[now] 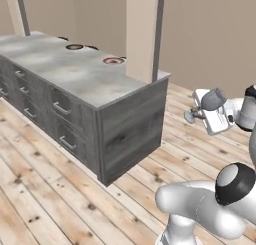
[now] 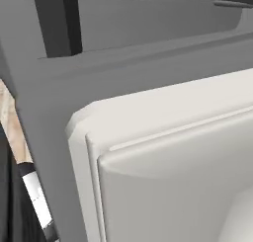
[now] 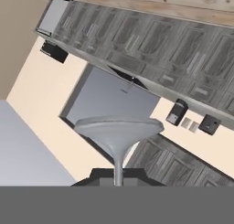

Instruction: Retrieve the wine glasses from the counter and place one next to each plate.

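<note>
You are mid-transfer with one wine glass [image 3: 118,136] in the gripper [image 1: 196,114]. In the left base view the gripper hangs over the wooden floor, well apart from the counter [image 1: 75,71] and off past its near end. The glass lies roughly on its side there, its foot pointing toward the counter and its bowl back against the hand.

Jaw state: the jaws are closed on the stem of the glass. In the hand view the stem rises straight up from between the two dark finger tips [image 3: 103,175] and ends in the round foot directly ahead of them. Treat the hold as firm but narrow; the stem is thin, so the glass could probably pivot if you swing hard.

Task status, as a judgement from these views:
1. One glass is picked up and not yet set down.
2. No glass stands beside a plate. Two plates, a dark plate [image 1: 74,47] and a red-rimmed plate [image 1: 113,61], lie on the far edge of the counter, well away from the jaws.
3. The second glass cannot be located here.

Both placements appear to remain.
</note>
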